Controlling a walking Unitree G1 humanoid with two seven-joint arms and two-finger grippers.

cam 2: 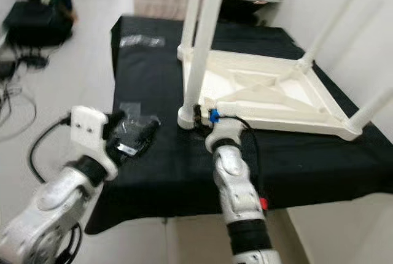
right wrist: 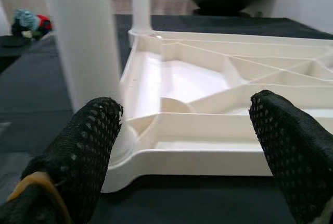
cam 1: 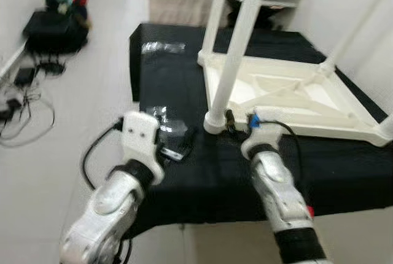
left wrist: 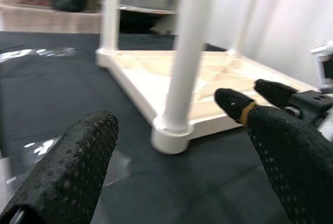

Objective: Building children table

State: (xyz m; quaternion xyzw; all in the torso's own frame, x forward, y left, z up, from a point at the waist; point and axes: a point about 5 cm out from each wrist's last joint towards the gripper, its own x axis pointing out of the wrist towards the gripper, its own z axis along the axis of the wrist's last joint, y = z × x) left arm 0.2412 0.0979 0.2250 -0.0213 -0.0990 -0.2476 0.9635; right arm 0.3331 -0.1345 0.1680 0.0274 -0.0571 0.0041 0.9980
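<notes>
White children's table (cam 1: 295, 95) lies upside down on the black-covered tabletop (cam 1: 184, 172), legs up. Right gripper (right wrist: 190, 130) is spread wide at the near corner, just beside the near leg (cam 1: 236, 49). Left gripper (left wrist: 171, 146) is also spread, hovering near that corner over clear plastic bags (cam 1: 169, 132).

A white children's table (cam 1: 288, 95) is lying upside down on a black cloth-covered surface (cam 1: 184, 172), its legs (cam 1: 239, 49) pointing upward. The right gripper (cam 1: 236, 123) is sitting just beside the near left leg's base. The left gripper (cam 1: 178, 144) is hovering over clear plastic bags (cam 1: 166, 120) to the left. Cables (cam 1: 24, 104) are lying on the floor at far left.
</notes>
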